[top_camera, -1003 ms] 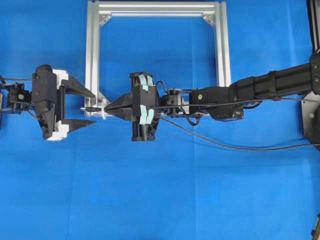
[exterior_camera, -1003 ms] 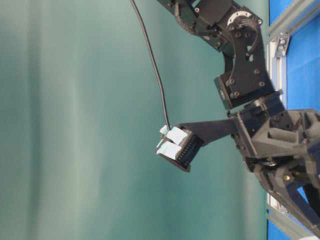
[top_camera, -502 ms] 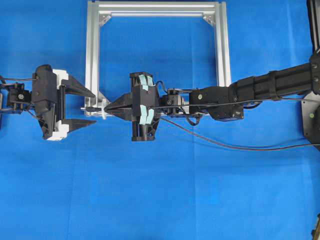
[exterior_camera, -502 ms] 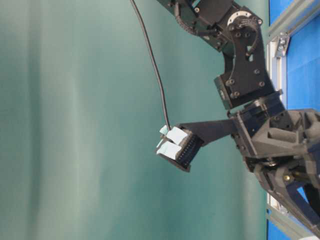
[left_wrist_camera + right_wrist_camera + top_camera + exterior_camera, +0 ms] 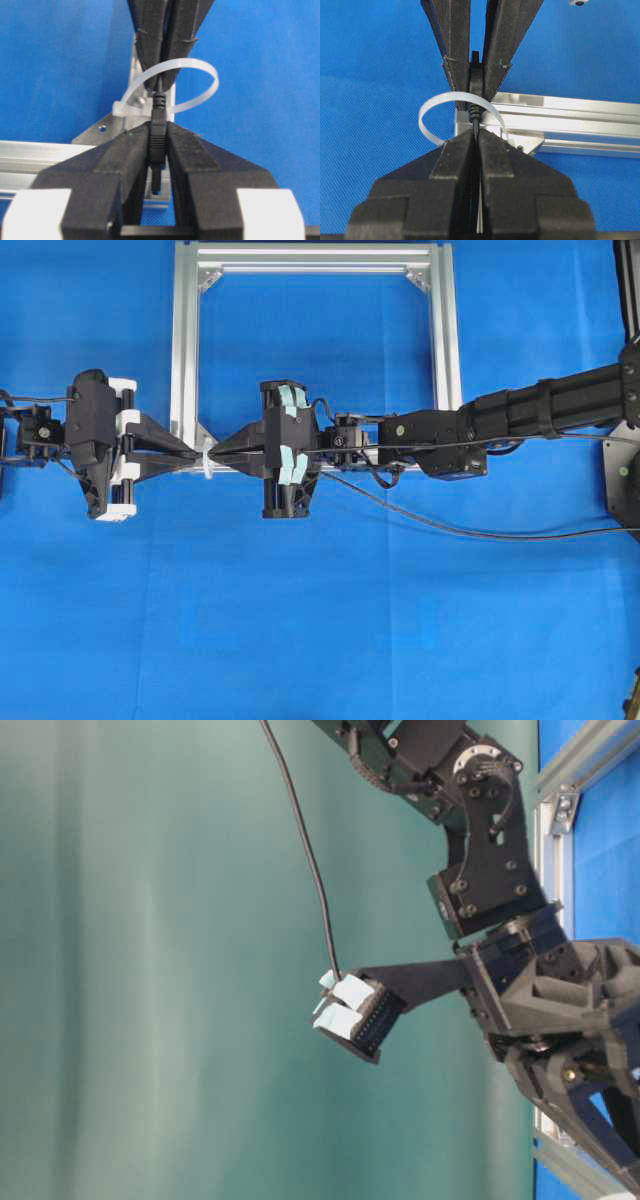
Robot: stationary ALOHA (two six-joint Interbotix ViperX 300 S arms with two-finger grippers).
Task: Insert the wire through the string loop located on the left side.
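Two tools meet at the silver frame (image 5: pixel 184 360)'s lower-left corner on the blue worktop (image 5: pixel 320 620). The left tool (image 5: pixel 159 150) is clamped on the plug of the wire (image 5: pixel 157 135), which passes through the string loop (image 5: pixel 200 67). Beyond the loop, the right tool (image 5: pixel 475 142) pinches the wire's thin cable.

A robotics lab bench is shown. A blue cloth (image 5: pixel 300 640) is spread over the table, an aluminium frame (image 5: pixel 185 340) is set at its far edge, and a plain green backdrop (image 5: pixel 150 970) is hung behind.
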